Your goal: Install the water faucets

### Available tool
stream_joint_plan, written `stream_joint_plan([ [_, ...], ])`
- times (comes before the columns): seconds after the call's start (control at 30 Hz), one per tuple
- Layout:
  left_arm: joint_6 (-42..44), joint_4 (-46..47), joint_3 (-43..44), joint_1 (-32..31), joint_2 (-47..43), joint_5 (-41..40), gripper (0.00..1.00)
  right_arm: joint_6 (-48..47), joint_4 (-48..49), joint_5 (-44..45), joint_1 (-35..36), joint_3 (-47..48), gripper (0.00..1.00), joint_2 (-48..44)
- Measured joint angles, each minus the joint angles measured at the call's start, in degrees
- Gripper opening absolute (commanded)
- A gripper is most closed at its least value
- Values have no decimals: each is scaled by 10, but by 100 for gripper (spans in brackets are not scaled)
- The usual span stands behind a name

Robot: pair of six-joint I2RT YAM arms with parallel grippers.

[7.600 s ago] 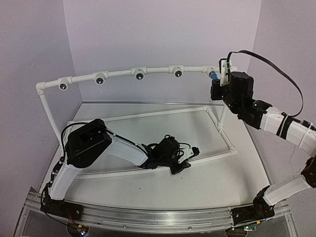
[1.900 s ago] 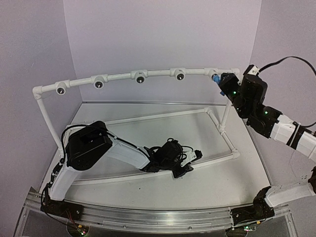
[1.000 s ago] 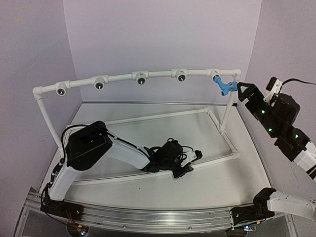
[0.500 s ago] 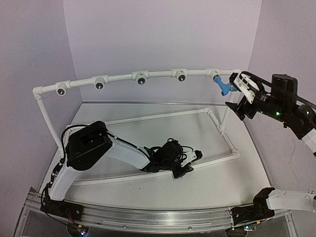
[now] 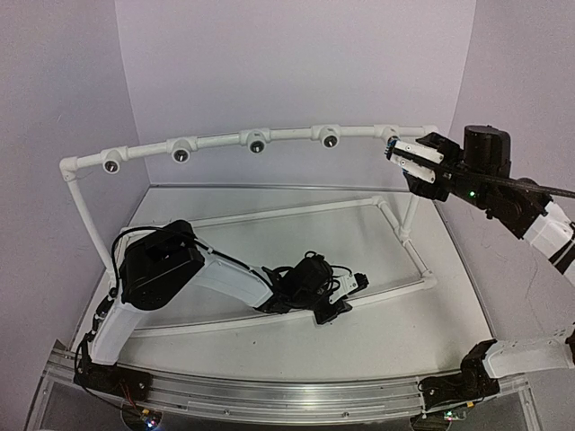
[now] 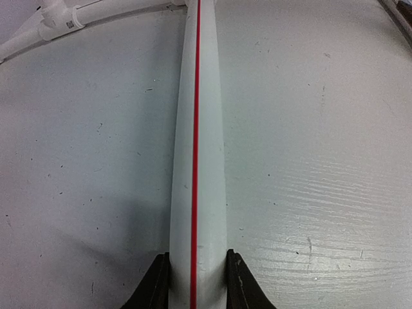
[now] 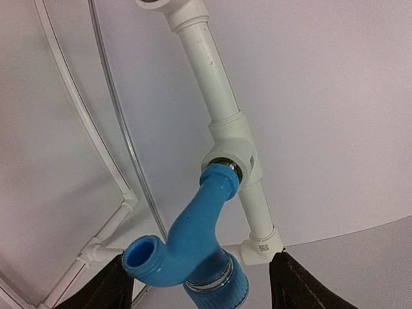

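Observation:
A bright-blue water faucet point(image 7: 196, 235) is screwed into the white tee fitting point(image 7: 233, 151) at the right end of the raised pipe rail. Its spout opening points left and its ribbed knob sits at the bottom. My right gripper point(image 7: 203, 286) is open and straddles the faucet. The left finger is next to the spout end; the right finger stands apart from the knob. From above, the right gripper point(image 5: 401, 163) hides most of the faucet point(image 5: 393, 141). My left gripper point(image 6: 196, 283) is shut on a white pipe with a red line point(image 6: 196, 161). It lies low on the table point(image 5: 337, 296).
The raised rail point(image 5: 216, 139) carries several tee fittings with dark openings. A white pipe frame point(image 5: 395, 211) lies flat on the table, with posts at both ends. Walls stand close at the left, back and right.
My right gripper swung from the right of the faucet back over it, and its jaws have narrowed around it. The left arm has not moved.

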Motion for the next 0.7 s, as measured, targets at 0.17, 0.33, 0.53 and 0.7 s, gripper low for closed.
stream_joint_plan([
  [0.17, -1, -3, 3, 0, 1, 1, 0, -11, 52, 69, 37, -7, 17, 41],
  [0.33, -1, -1, 4, 0, 2, 1, 0, 50, 93, 129, 59, -4, 0, 73],
  [0.53, -1, -2, 6, 0, 3, 1, 0, 167, 115, 177, 68, -4, 0, 81],
  [0.7, -1, -2, 6, 0, 3, 1, 0, 355, 120, 184, 67, -9, 0, 77],
])
